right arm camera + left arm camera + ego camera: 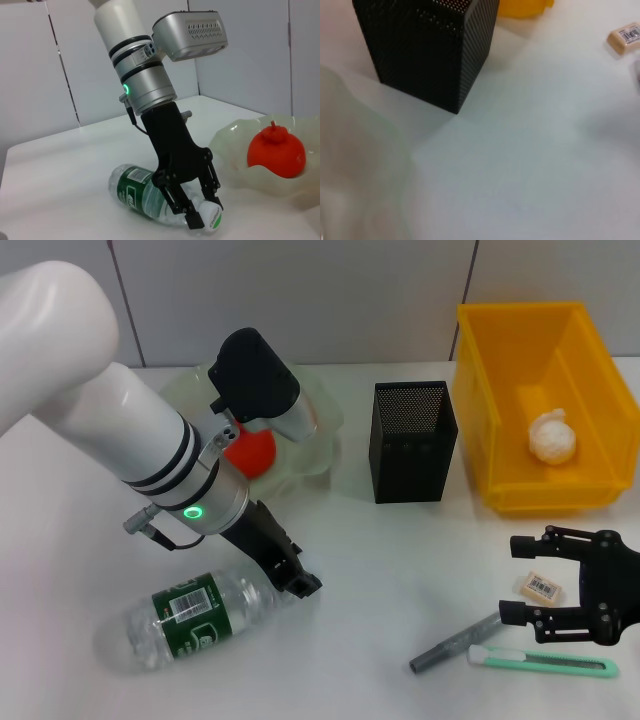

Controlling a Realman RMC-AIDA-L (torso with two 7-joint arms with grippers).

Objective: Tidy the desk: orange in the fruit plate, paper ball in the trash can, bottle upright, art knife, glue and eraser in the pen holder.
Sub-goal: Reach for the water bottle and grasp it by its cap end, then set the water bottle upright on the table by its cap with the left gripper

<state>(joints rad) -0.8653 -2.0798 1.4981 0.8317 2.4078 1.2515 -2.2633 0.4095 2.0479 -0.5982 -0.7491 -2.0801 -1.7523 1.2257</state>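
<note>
**Left fingers closing on the neck of the fallen bottle**

Down low at the near left of the white table [400,570], the left gripper [197,212], fingers [175,197] closing around the neck of the water bottle [185,618], just behind its white cap [212,220]. Lying on its side, that bottle: clear plastic, green label, base toward the robot's left, cap end between the black fingers. Not yet upright.

Behind the left arm, a translucent fruit plate [320,430] with the orange [250,450] already in it; seen plainly in the right wrist view as well, resting in the dish's hollow.

Centre of the table, the black mesh pen holder [414,440], upright. To its right, the yellow trash bin [500,370], paper ball [552,438] inside toward the near end.

Near right, the right gripper [520,580], fingers spread wide and holding nothing, hanging well above the table. Between and below those fingers, the eraser [541,587], a small beige block with a barcode label. Nearer the robot, the grey glue stick [455,643] lying slantwise, and beside it the mint-green art knife [545,664], flat on the table, both clear of the fingers.
</note>
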